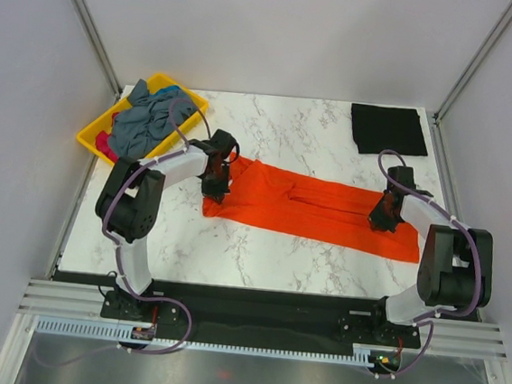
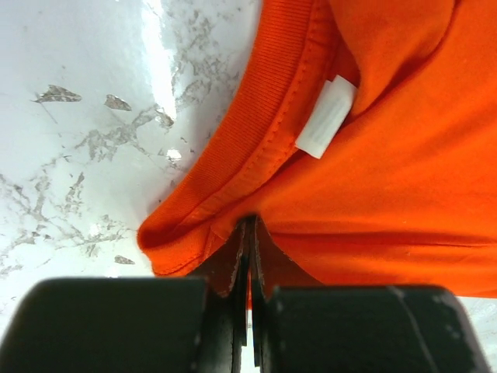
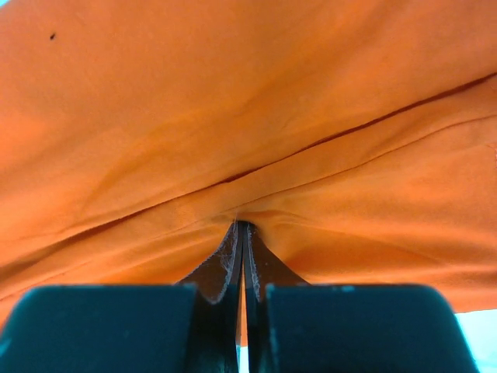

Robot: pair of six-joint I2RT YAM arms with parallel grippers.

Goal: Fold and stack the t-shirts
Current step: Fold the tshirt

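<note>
The bright orange t-shirt [image 1: 313, 207] lies stretched in a long band across the middle of the marble table. My left gripper [image 1: 216, 186] is shut on its left end, next to the collar and white label [image 2: 326, 116]. My right gripper [image 1: 384, 215] is shut on a fold of the orange cloth [image 3: 248, 155] near its right end. A folded black t-shirt [image 1: 388, 129] lies at the back right. Grey-blue shirts [image 1: 147, 118] and a pink one [image 1: 106, 144] are piled in the yellow tray [image 1: 182, 90].
The yellow tray sits at the back left corner. The white marble table [image 1: 271, 125] shows bare behind the orange shirt and in front of it [image 1: 258, 260]. Enclosure walls and frame posts bound the table on three sides.
</note>
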